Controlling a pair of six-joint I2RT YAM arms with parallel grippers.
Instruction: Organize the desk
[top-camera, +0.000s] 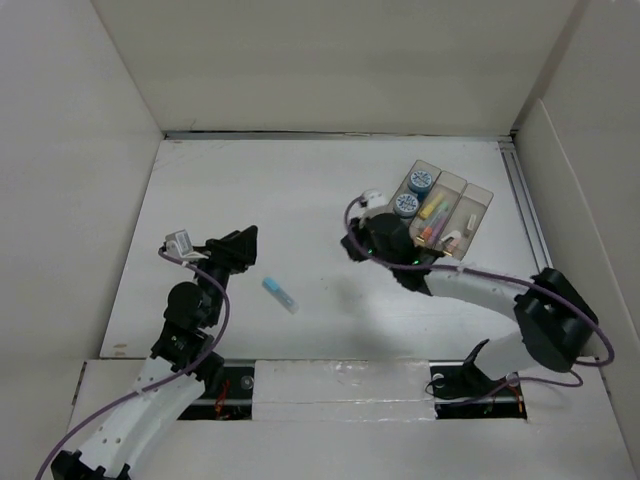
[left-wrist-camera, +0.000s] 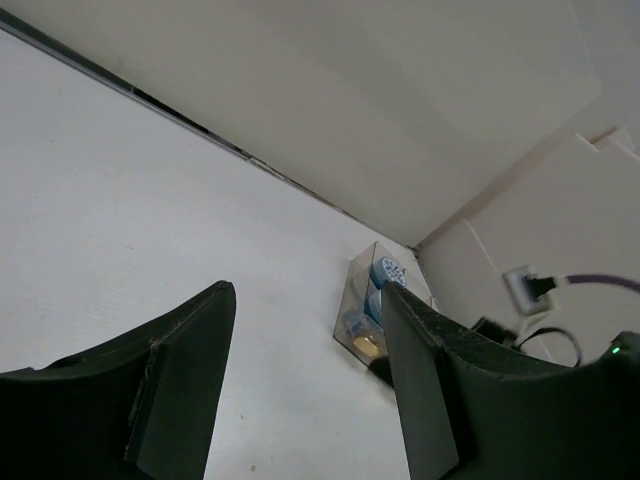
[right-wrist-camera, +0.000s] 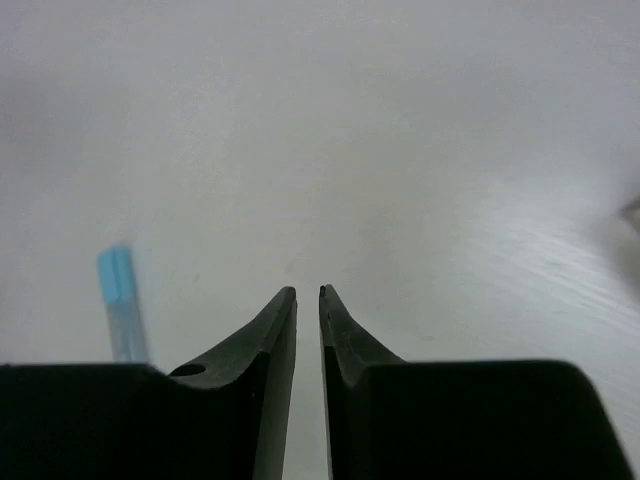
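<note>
The desk (top-camera: 280, 190) is a white tabletop between white walls. A small light-blue pen-like item (top-camera: 280, 294) lies on it near the middle, and shows at the left of the right wrist view (right-wrist-camera: 120, 300). My left gripper (top-camera: 250, 238) hovers left of it, open and empty (left-wrist-camera: 308, 300). My right gripper (top-camera: 358, 243) is beside the clear tray (top-camera: 480, 195), on the tray's left. Its fingers are shut with nothing between them (right-wrist-camera: 308, 292).
The clear three-compartment tray (left-wrist-camera: 365, 310) at the back right holds two blue round rolls (top-camera: 420, 181) and several coloured pens (top-camera: 435, 215). White walls close off the desk at the back and both sides. A metal rail (top-camera: 525, 210) runs along the right edge.
</note>
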